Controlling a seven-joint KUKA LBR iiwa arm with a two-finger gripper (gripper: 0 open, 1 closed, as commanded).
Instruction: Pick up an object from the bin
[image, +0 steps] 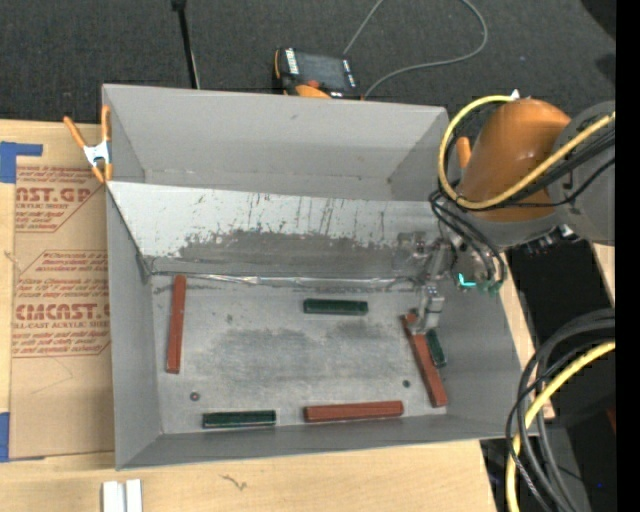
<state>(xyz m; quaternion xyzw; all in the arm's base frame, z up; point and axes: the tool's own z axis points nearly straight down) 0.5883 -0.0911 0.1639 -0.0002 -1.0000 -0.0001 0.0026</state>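
My gripper (432, 312) hangs at the bin's right side, its fingers pointing down just above the upper end of a long red-brown bar (427, 362) that lies along the right wall. A short dark green bar (437, 349) lies against that red-brown bar, right under the fingertips. Nothing shows between the fingers, and their gap is hard to read. A second dark green bar (335, 307) lies flat to the left of the gripper, near the bin's middle.
A red-brown bar (175, 324) lies along the left wall. Another red-brown bar (353, 410) and a dark green bar (239, 420) lie along the front wall. The arm with its orange cover and yellow cables stands over the bin's right rim.
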